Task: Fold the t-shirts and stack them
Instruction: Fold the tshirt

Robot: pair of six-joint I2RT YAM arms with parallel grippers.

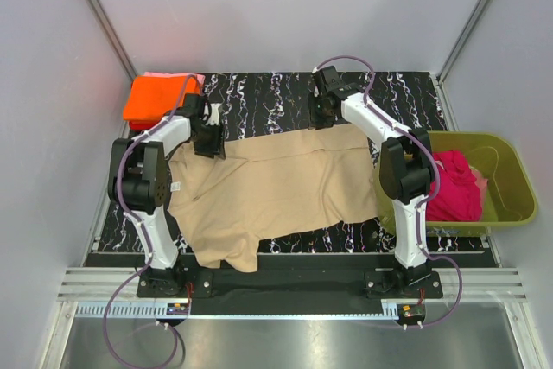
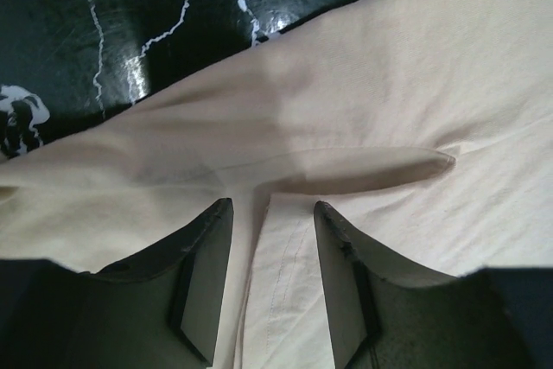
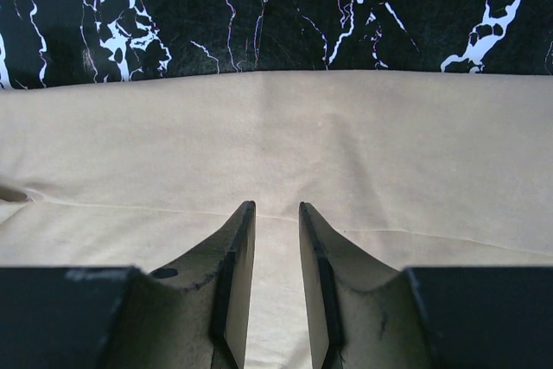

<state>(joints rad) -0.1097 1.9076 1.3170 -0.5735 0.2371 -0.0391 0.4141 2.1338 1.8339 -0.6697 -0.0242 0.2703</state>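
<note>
The left gripper (image 2: 274,209) sits at the far left edge of the tan t-shirt (image 1: 276,183). Its jaws stand apart, and a flat strip of the cloth with a stitched seam shows in the gap between them. A long crease runs rightward from just beyond its fingertips.

The right gripper (image 3: 276,206) is at the far right edge of the same shirt. Its jaws leave only a narrow gap filled with tan cloth, and I cannot tell whether they pinch it.

The tan shirt lies spread across the middle of the black marbled table (image 1: 268,97), between the two arms, and its near left corner hangs over the near edge.

At the far left corner, beyond the left gripper, a folded orange t-shirt (image 1: 155,97) rests with a sliver of pale pink t-shirt (image 1: 197,79) showing at its far right edge. To the right of the right arm, an olive-green tub (image 1: 510,179) holds a crumpled magenta t-shirt (image 1: 454,187).
</note>
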